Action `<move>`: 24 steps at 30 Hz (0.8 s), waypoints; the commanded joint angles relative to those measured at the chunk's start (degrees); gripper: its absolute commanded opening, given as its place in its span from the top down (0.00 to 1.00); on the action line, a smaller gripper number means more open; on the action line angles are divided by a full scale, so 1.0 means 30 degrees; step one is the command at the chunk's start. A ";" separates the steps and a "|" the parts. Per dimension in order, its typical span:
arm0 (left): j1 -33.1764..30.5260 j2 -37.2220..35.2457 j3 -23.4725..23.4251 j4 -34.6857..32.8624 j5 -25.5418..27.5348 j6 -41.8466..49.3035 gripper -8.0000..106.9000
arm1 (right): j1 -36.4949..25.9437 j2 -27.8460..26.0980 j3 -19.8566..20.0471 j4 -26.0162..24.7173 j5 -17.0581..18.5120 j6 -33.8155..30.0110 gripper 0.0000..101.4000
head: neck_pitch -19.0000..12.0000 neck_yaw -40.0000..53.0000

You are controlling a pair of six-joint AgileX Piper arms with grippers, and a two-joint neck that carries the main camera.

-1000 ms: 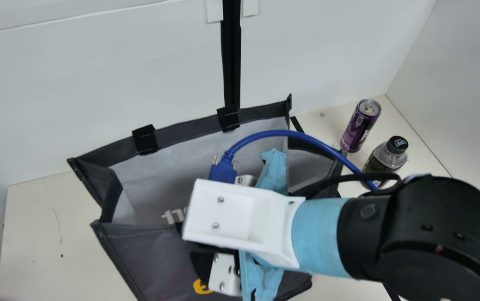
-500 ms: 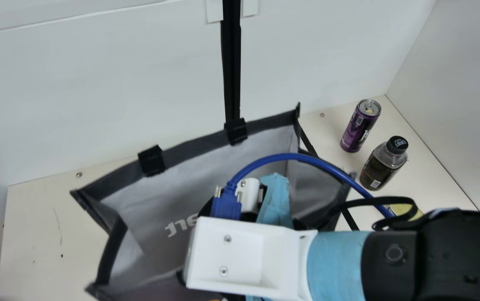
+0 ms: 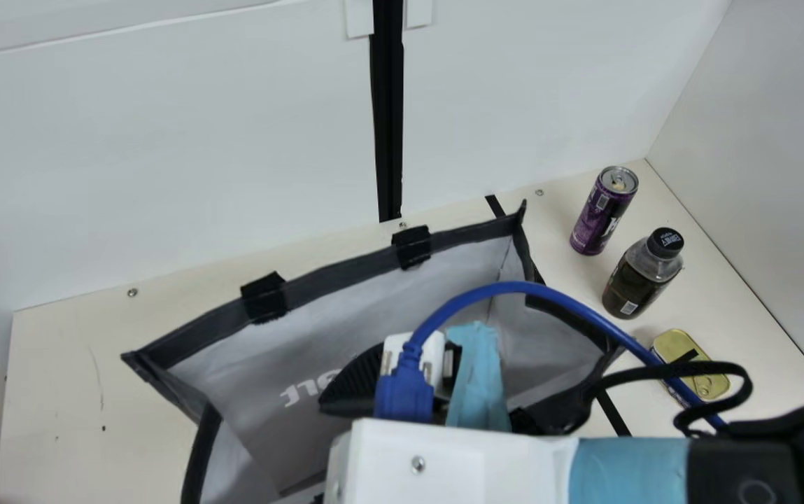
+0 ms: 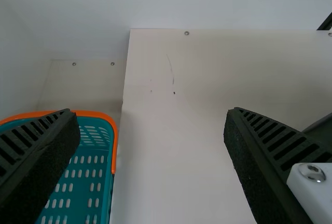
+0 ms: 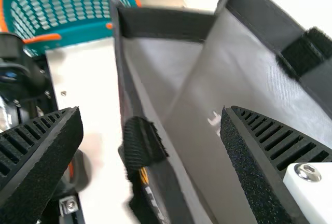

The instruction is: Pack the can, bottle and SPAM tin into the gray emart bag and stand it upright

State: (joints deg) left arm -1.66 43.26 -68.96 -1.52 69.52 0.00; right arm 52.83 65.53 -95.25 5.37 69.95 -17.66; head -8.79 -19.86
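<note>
My right gripper [image 3: 354, 385] reaches into the gray bag [image 3: 436, 287], which stands with its mouth spread wide in the main view. In the right wrist view that gripper [image 5: 151, 111] is open, the bag's near rim [image 5: 168, 187] between its parted fingers without both touching it. The purple can [image 3: 601, 213] and dark bottle [image 3: 641, 276] stand upright on the table at the right; the SPAM tin [image 3: 694, 367] lies in front of them, partly behind the blue cable. My left gripper [image 4: 150, 112] is open above bare table in the left wrist view.
A teal basket with an orange rim [image 4: 114, 141] stands beside the table in the left wrist view. White walls [image 3: 185, 161] rise behind and at the right. Free table [image 3: 59, 406] lies left of the bag.
The bag and my right arm have moved together toward the table's front, away from the back wall. The tin has come out from behind the arm; can and bottle stayed put.
</note>
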 commanded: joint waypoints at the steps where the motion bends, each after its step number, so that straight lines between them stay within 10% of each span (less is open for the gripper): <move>1: 0.0000 0.0000 0.0000 0.0000 0.0000 0.0000 0.15 | 0.0226 -0.0065 -0.0247 0.0072 -0.0015 0.0326 0.06 | -0.0404 -0.0046; 24: 0.0000 0.0000 0.0000 0.0000 0.0000 0.0000 0.15 | -0.3030 -0.0088 -0.3480 0.0068 -0.0015 0.0746 0.06 | -0.0404 -0.0046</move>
State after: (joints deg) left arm -1.66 43.26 -68.96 -1.52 69.52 0.00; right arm 45.02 65.16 -105.40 5.30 69.94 -15.38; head -8.79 -19.86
